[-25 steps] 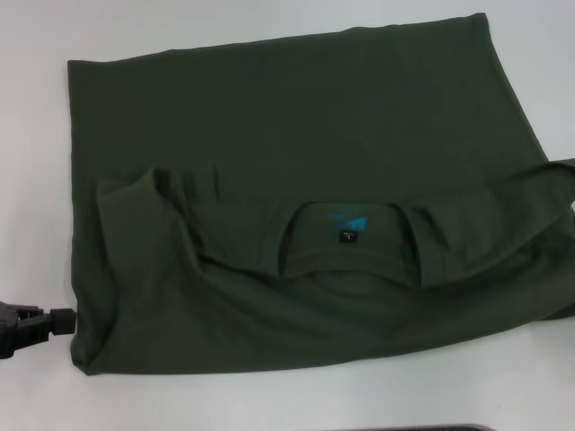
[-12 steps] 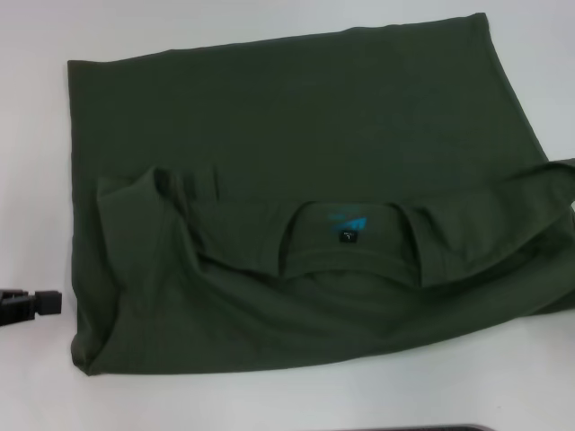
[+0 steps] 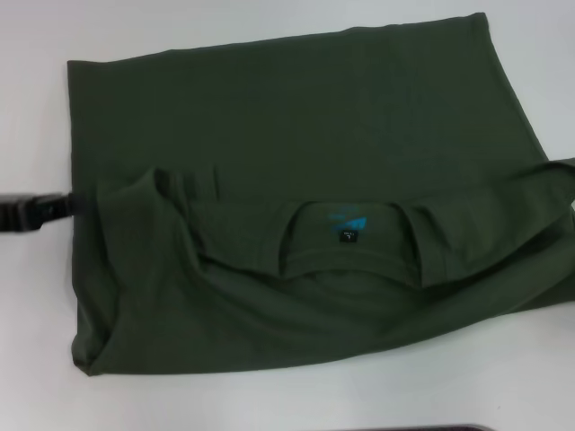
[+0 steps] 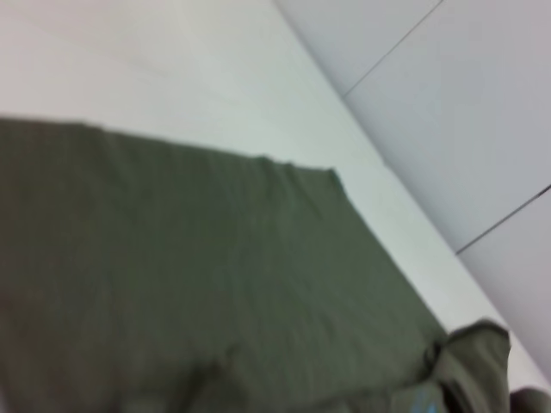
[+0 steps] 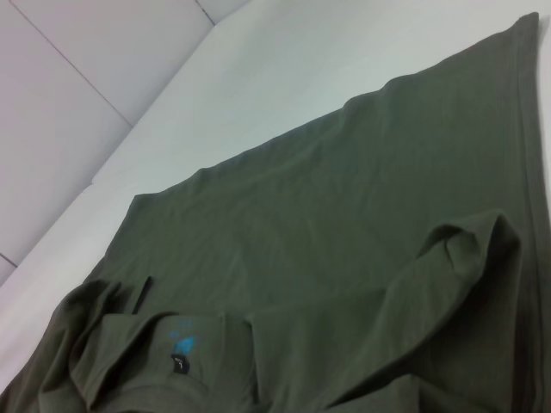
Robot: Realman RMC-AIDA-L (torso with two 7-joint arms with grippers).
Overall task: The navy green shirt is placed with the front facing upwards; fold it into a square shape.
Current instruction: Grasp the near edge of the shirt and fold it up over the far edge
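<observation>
The shirt (image 3: 296,206) lies spread across the white counter (image 3: 269,404), filling most of the head view. Its near part is already turned over on itself: the collar (image 3: 350,247) sits in the middle with the small black tag (image 3: 348,237) and teal print showing inside the neck, and loose, rumpled folds run out from it to both sides. The far half lies flat and smooth up to its far hem. No chest lettering shows. On the robot's right the cloth runs to the edge of the head view.

At the shirt's left edge, about halfway along it, our left claw (image 3: 63,205) comes in low from the side, its tip touching or just over the cloth edge. We cannot tell whether it is released or clenched, and the left wrist view shows flat cloth, some rumpled folds, bare counter and pale panels beyond. The right claw is out of sight in every view; its wrist camera looks across the shirt from the right.

We judge the fold to be midway: one lengthwise turn is made, untidily, and the left side is next. The coming move calls for pinching that left edge cleanly, through all layers, then carrying it across toward the middle so the outline narrows toward a square, without dragging the rumpled collar fold further askew.
</observation>
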